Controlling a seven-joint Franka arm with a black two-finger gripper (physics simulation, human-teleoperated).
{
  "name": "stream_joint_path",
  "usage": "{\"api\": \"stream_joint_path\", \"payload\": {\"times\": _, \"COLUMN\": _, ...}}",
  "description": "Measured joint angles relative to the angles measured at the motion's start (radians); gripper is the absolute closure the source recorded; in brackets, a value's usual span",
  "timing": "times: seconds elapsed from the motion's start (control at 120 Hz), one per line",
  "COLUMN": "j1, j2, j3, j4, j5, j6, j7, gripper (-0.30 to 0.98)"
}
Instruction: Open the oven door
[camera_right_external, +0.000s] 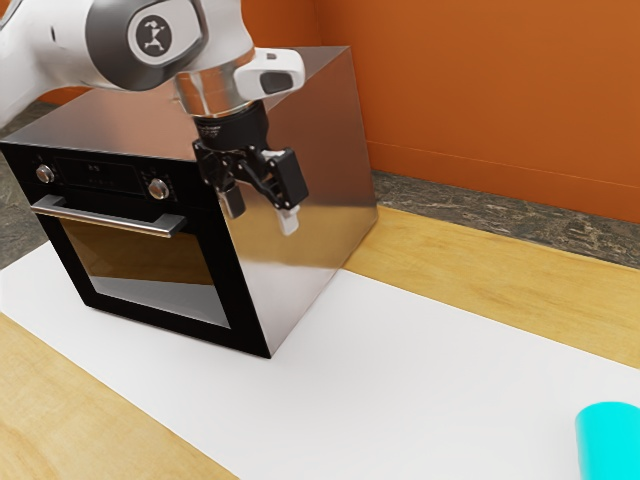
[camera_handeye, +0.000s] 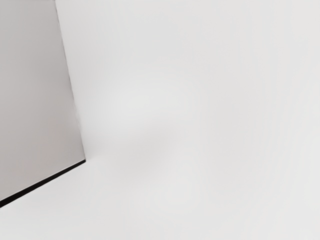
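Observation:
My gripper (camera_right_external: 262, 212) hangs fingers-down in front of the metal side of the oven (camera_right_external: 305, 200), with its two fingers apart and nothing between them. The oven's black front faces the exterior view's lower left, and its door (camera_right_external: 150, 265) is closed. A silver bar handle (camera_right_external: 110, 215) runs along the door's top, well to the exterior view's left of the gripper. In the wrist view the oven's side wall (camera_handeye: 37, 95) appears, ending in a thin black front edge (camera_handeye: 42, 183).
A white mat (camera_right_external: 400, 370) lies under the oven on the wooden table (camera_right_external: 470, 245). A cyan object (camera_right_external: 610, 440) stands at the exterior view's lower right. Two knobs (camera_right_external: 158, 188) sit above the handle. An orange wall rises behind. The wrist view shows the mat (camera_handeye: 200, 125) beside the oven.

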Motion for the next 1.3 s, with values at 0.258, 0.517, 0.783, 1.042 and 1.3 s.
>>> {"api": "stream_joint_path", "payload": {"times": 0.258, "j1": 0.000, "j2": -0.074, "j3": -0.003, "j4": 0.075, "j5": 0.005, "j6": -0.014, "j7": 0.001, "gripper": 0.00}}
{"api": "stream_joint_path", "payload": {"times": 0.517, "j1": 0.042, "j2": -0.656, "j3": 0.084, "j4": -0.241, "j5": 0.164, "j6": 0.031, "j7": 0.414, "gripper": 0.00}}
{"api": "stream_joint_path", "payload": {"times": 0.783, "j1": -0.036, "j2": -0.889, "j3": 0.330, "j4": -0.765, "j5": 0.161, "j6": 0.411, "j7": 0.883, "gripper": 0.00}}
{"api": "stream_joint_path", "payload": {"times": 1.042, "j1": -0.079, "j2": -0.764, "j3": 0.357, "j4": -0.766, "j5": 0.216, "j6": 0.520, "j7": 1.186, "gripper": 0.00}}
{"api": "stream_joint_path", "payload": {"times": 1.3, "j1": -0.109, "j2": -0.674, "j3": 0.381, "j4": -0.760, "j5": 0.226, "j6": 0.548, "j7": 1.429, "gripper": 0.00}}
